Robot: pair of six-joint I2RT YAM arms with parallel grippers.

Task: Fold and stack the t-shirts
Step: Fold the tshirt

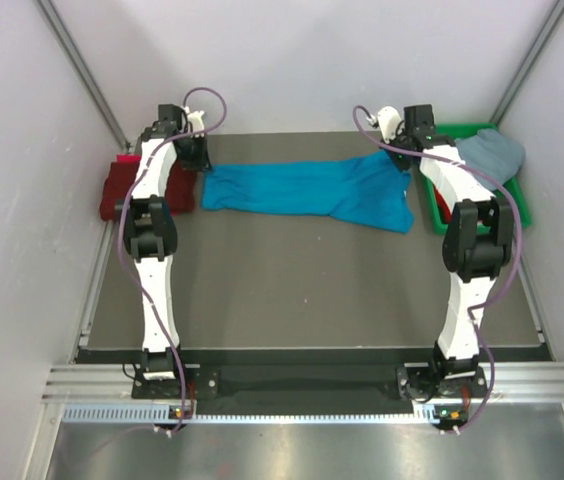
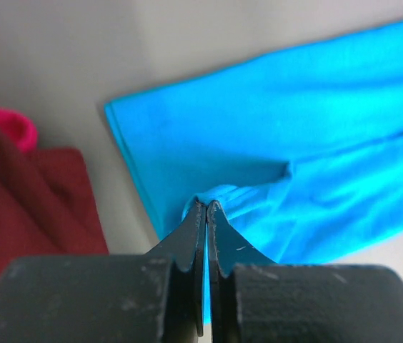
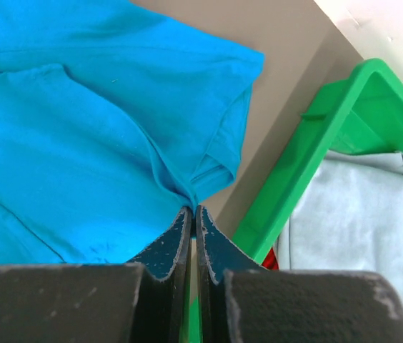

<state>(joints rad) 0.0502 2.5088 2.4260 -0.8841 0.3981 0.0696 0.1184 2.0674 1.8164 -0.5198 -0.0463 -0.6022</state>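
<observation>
Dark surface [image 1: 292, 290], white walls. Turquoise t-shirt [image 1: 307, 188] is stretched across the upper middle and looks folded lengthwise. Left pincer [image 2: 206, 206] and right pincer [image 3: 193, 211] are clenched on its ends. Maroon t-shirt [image 1: 117, 195] sits folded upper left. Grey-blue t-shirt [image 1: 492, 150] still in green bin [image 1: 467, 128], upper right.

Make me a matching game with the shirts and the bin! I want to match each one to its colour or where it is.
Things:
1. turquoise t-shirt
2. maroon t-shirt
3. pale grey-blue t-shirt
4. bin

Matches:
A. green
B. lying in the bin
C. at the left edge of the table
D. stretched out, pinched by the left claw and the right claw

Pairs: 1-D, 2-C, 3-B, 4-A
</observation>
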